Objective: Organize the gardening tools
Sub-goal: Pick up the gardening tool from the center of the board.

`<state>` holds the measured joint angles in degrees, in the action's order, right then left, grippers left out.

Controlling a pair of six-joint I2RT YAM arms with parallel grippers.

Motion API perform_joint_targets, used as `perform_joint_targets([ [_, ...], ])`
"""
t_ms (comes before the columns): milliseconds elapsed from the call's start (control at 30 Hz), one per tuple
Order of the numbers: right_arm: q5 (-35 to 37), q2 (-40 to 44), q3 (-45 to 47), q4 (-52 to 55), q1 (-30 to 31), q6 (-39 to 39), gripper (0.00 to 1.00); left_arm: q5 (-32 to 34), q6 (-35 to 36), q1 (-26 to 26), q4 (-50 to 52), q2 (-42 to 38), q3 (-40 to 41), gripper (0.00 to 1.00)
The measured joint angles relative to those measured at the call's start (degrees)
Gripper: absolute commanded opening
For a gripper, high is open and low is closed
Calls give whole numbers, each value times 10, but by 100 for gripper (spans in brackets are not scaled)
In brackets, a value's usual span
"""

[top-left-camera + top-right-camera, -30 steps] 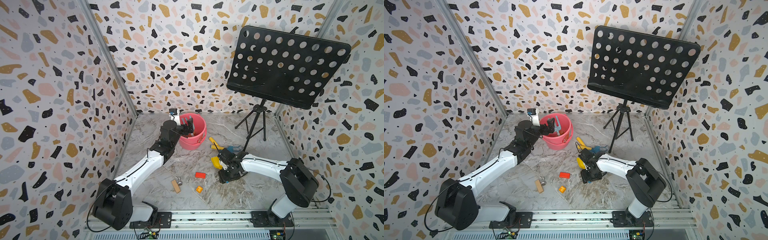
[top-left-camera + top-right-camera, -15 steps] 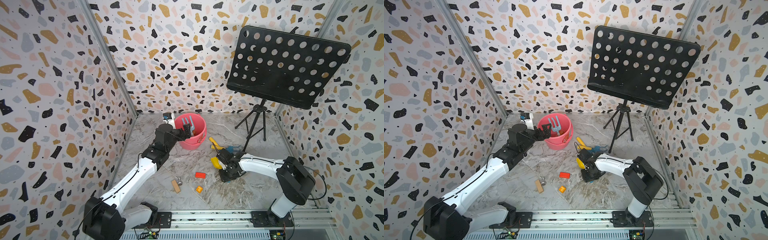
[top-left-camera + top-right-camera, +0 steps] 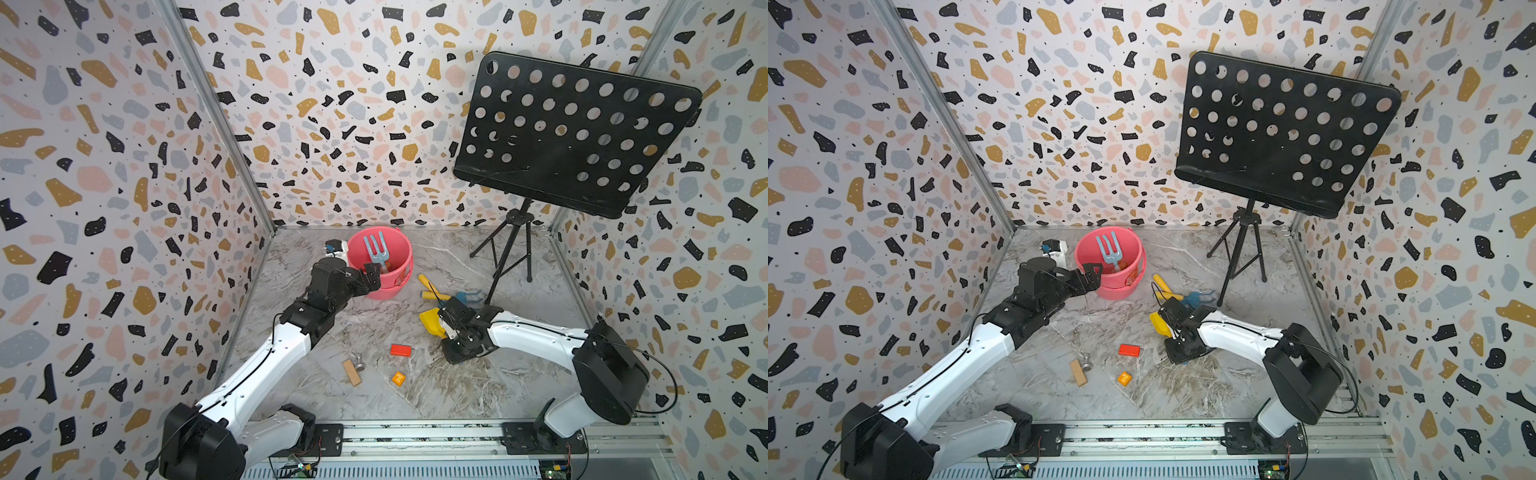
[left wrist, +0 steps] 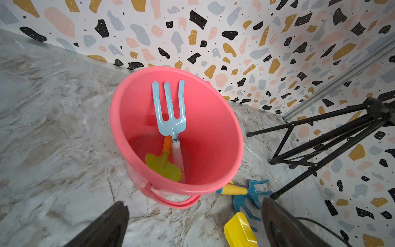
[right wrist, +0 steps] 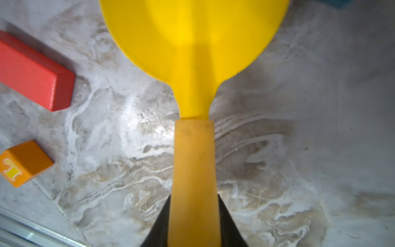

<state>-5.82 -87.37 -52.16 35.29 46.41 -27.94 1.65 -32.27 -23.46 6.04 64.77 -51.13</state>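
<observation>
Right wrist: R end effector grips yellow scoop — L end effector wide; orange block: letter unclear.

bucket: glossy plastic | fork: glossy plastic | scoop: smooth plastic

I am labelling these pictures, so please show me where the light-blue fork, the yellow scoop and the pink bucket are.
light-blue fork (image 4: 171, 124), left wrist view: base of the head, below the three prongs.
yellow scoop (image 5: 193, 42), right wrist view: middle of the blade.
pink bucket (image 4: 213, 132), left wrist view: bare inner wall.
</observation>
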Motion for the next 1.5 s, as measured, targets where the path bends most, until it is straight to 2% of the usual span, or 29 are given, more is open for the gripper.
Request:
perform_joint_targets([
  [500, 13, 139, 55, -53, 0, 43, 11, -98, -32, 0, 31, -14, 0, 99],
  [933, 51, 181, 64, -118, 0, 101, 8, -217, -49, -2, 32, 2, -7, 99],
  [1500, 47, 248, 73, -169, 0, 164, 12, -280, 0, -68, 111, 106, -119, 100],
])
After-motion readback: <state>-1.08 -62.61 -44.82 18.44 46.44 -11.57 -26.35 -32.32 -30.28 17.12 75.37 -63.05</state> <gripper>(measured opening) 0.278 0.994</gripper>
